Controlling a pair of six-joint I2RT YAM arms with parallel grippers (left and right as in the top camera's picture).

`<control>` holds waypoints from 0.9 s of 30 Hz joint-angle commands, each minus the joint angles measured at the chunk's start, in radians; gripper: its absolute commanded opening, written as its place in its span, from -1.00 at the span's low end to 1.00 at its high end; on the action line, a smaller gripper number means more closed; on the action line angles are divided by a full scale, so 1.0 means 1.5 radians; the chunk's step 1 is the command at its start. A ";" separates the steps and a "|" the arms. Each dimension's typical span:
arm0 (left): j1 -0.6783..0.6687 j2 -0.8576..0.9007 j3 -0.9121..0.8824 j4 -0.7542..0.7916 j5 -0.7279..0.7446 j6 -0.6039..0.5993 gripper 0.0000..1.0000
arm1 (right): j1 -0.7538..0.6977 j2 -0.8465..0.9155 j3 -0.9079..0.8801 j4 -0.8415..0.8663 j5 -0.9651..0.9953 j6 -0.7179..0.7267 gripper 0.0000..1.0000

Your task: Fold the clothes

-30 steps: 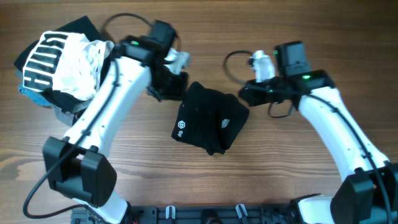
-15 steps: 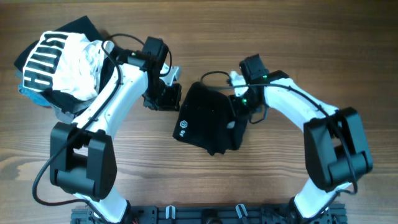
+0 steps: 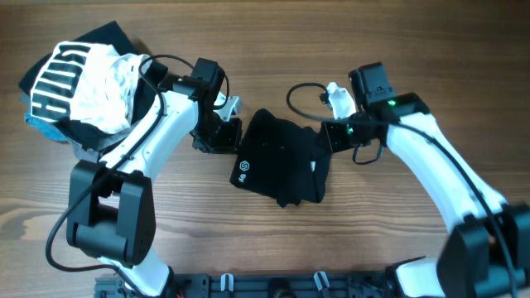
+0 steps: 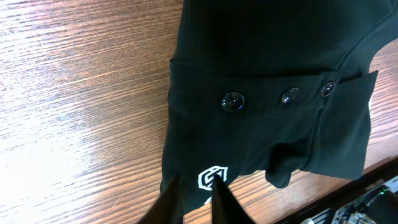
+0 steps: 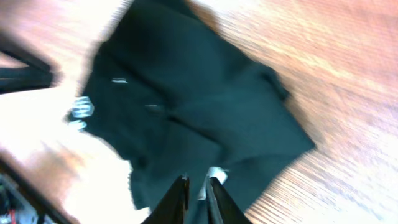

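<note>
The black shirt [image 3: 281, 157] lies folded into a small bundle at the table's middle, with a white logo [image 3: 243, 168] at its front left corner. In the left wrist view the shirt [image 4: 261, 56] shows three dark buttons and the logo [image 4: 212, 178]. My left gripper [image 3: 225, 132] sits at the shirt's left edge; its fingers [image 4: 196, 194] are nearly together over the logo corner, with nothing seen gripped. My right gripper [image 3: 329, 135] is at the shirt's right edge. Its fingers [image 5: 197, 186] are close together above the shirt [image 5: 186, 106], next to a small white label [image 5: 217, 176].
A pile of garments stands at the back left: a white one with bold black stripes [image 3: 79, 79] lies on dark and light-blue pieces [image 3: 41, 124]. A black rail [image 3: 281, 285] runs along the table's front edge. Bare wood table [image 3: 397, 240] surrounds the shirt.
My right arm reached in over the shirt's right side, then drew back to the right and rose. The shirt's right flap now lies flatter and further forward. My left arm came down.
</note>
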 commanded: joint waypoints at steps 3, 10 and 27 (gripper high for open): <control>-0.001 0.007 -0.005 -0.004 0.060 0.002 -0.35 | 0.050 0.026 -0.028 0.027 -0.023 -0.035 -0.76; -0.016 0.007 -0.013 -0.012 0.149 0.002 -0.88 | 0.054 0.145 -0.075 0.085 0.038 0.012 -0.78; -0.001 0.007 -0.274 0.263 -0.018 -0.314 -0.92 | 0.055 0.068 -0.039 0.051 0.003 0.086 -0.81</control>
